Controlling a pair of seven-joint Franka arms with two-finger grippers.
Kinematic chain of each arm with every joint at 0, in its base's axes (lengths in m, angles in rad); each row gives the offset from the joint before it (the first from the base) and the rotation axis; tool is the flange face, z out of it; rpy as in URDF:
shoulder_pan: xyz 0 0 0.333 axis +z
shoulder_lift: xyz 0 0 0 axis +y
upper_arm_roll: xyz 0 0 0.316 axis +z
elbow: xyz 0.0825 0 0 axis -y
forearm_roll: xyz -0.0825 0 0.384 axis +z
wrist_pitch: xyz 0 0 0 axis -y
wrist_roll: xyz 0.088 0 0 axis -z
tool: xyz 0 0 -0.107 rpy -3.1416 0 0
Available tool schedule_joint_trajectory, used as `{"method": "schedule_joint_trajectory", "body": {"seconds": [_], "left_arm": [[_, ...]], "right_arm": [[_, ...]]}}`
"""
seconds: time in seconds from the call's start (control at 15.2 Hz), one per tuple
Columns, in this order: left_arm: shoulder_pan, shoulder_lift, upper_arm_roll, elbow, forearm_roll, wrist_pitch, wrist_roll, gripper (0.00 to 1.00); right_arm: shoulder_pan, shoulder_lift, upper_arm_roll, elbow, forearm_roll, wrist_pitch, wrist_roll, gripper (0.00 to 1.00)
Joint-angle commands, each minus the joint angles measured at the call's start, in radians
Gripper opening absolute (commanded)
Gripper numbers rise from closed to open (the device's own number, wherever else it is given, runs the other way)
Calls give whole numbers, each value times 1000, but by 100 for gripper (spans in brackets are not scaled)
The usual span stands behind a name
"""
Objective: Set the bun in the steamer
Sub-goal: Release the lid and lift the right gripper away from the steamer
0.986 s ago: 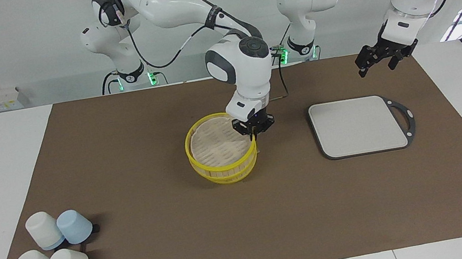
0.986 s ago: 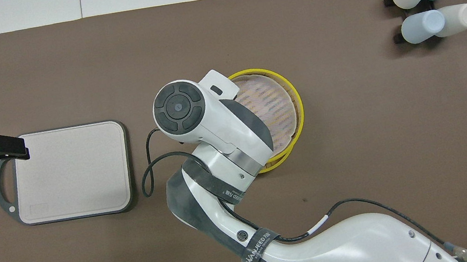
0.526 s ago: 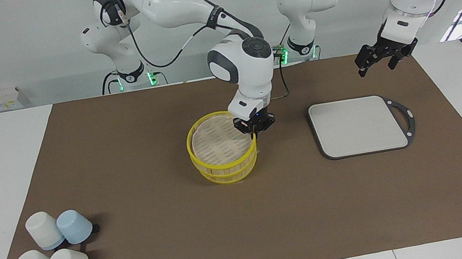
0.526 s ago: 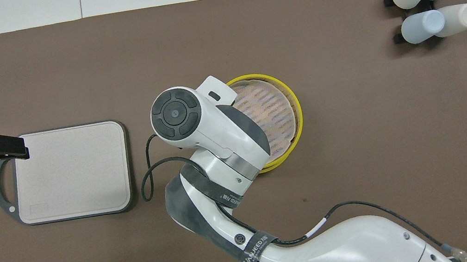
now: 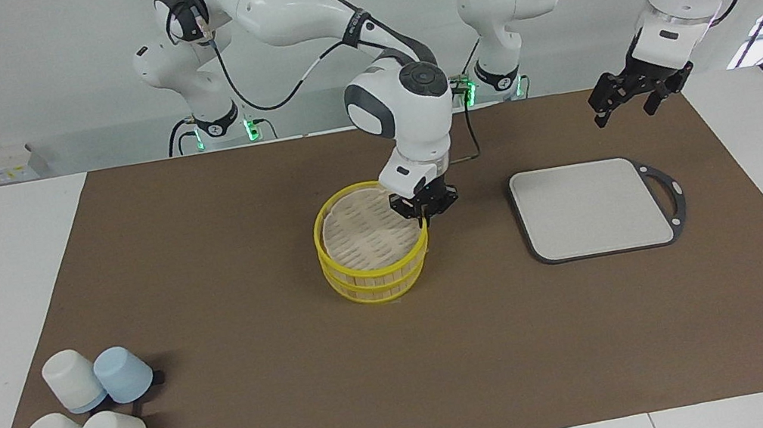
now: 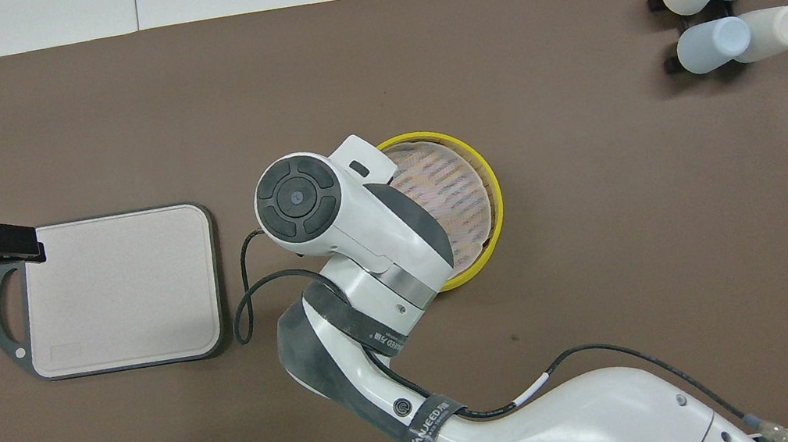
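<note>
The right gripper (image 5: 422, 216) pinches the steamer (image 5: 372, 252) rim (light, stiff, best held there); left gripper (image 5: 631, 99) waits, spread; no bun visible.

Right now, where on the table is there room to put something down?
The brown mat is bare between the steamer and the four upturned cups, and between the steamer and the grey board, whose top is bare too. It is crowded at the steamer's rim, where the right gripper sits. The left gripper waits above the mat beside the board.
</note>
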Motion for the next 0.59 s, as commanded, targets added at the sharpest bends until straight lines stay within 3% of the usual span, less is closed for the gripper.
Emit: {"method": "schedule_joint_trajectory", "body": {"seconds": [0.0,0.53], "left_arm": [[15,-21,-5,-16,-18,13,17,100],[13,-21,-5,-16,-18,13,17,100]], "right_arm": [[-3,-43,3,-105,10,73,25,0],[-12,-63,1,-160,8,98,15,0]]}}
